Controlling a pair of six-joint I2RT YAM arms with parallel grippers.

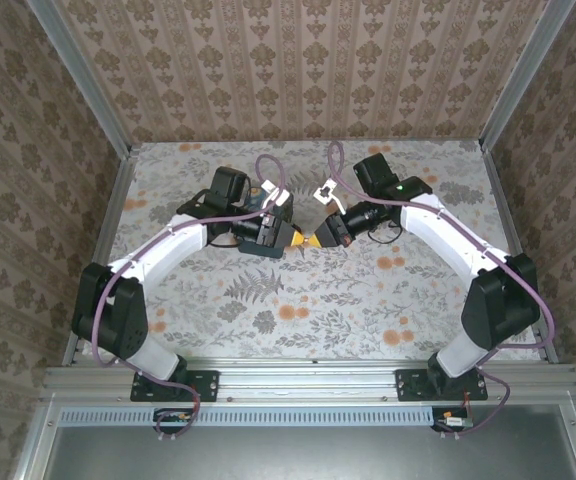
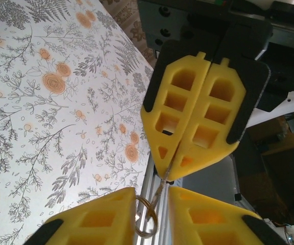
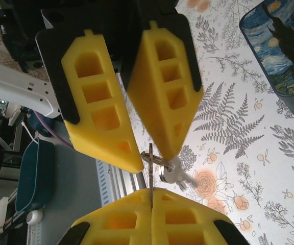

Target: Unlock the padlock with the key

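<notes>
Two arms, the left arm [image 1: 168, 250] and the right arm [image 1: 448, 235], meet above a flowered surface [image 1: 368, 290].

Damask-papered walls [image 1: 298, 60] in a metal frame [image 1: 88, 90] close in three sides of the surface, which is covered in a pale print of ferns and orange blooms. A dark blue case [image 3: 285, 56] painted with a swirling night sky lies on the surface near the meeting point. The right claw [image 3: 151, 190] is pressed together on the key [image 3: 151, 168], held edge-on at mid-surface. The left claw [image 3: 152, 159] stands apart, its fingers [image 2: 96, 219] on either side of the key ring [image 2: 146, 224], which touches one of them.
</notes>
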